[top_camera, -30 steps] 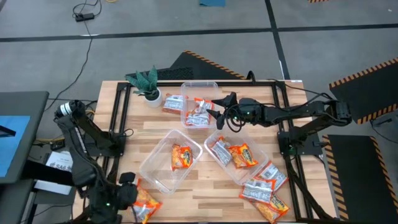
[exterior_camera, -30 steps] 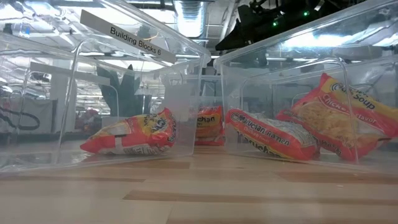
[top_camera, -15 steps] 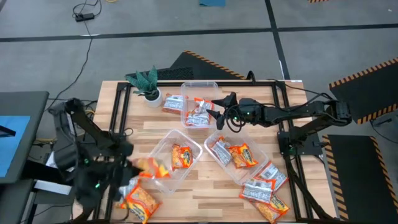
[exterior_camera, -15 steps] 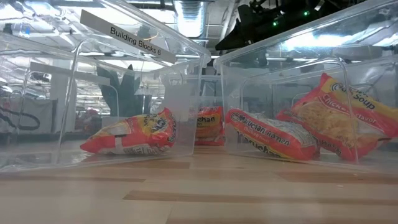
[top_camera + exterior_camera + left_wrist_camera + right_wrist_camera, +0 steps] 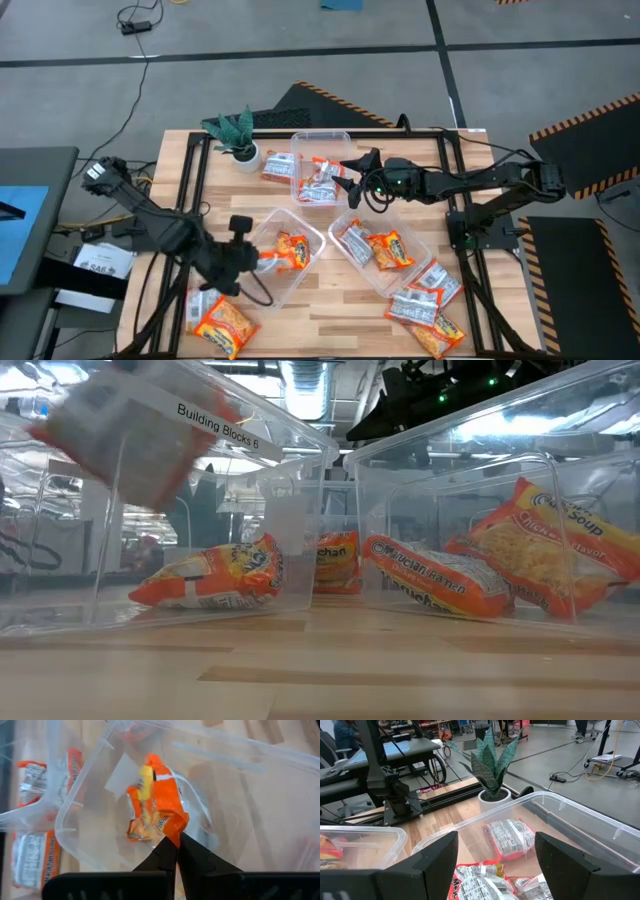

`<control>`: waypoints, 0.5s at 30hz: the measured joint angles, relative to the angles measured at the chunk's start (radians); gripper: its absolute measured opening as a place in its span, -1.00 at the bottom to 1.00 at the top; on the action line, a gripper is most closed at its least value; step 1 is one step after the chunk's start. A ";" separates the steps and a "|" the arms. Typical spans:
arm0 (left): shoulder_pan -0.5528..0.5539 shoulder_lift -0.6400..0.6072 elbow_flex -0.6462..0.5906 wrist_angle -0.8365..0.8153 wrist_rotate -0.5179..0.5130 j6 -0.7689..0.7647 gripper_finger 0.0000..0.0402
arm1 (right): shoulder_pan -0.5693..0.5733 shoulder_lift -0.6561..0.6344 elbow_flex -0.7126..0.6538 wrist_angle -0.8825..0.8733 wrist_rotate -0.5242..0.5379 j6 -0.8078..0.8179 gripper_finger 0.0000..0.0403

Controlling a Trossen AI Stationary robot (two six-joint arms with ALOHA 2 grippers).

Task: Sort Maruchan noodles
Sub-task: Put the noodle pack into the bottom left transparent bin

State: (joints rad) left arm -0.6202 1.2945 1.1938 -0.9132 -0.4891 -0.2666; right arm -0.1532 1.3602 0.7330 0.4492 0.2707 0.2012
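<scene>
- Pinching a crinkly orange noodle packet (image 5: 156, 804) by its corner, the left gripper (image 5: 176, 849) held it over a clear plastic tub (image 5: 252, 275).
- The right gripper (image 5: 352, 170) hung spread wide above another clear tub (image 5: 312, 139) of silvery packets (image 5: 509, 837).
</scene>
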 joint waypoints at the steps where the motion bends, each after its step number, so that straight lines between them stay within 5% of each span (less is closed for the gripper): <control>1: 0.014 0.000 0.000 0.008 0.017 0.007 -1.00 | 0.000 0.000 0.000 0.000 0.000 0.000 0.42; 7: 0.079 0.000 0.011 0.018 0.137 -0.024 -0.85 | 0.000 0.000 0.000 -0.001 0.000 0.000 0.42; 15: 0.095 0.000 0.087 -0.092 0.250 -0.125 -0.33 | 0.000 0.000 0.000 -0.001 0.000 0.000 0.42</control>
State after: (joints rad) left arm -0.5251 1.2942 1.2813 -1.0048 -0.2395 -0.3915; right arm -0.1532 1.3602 0.7330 0.4480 0.2707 0.2016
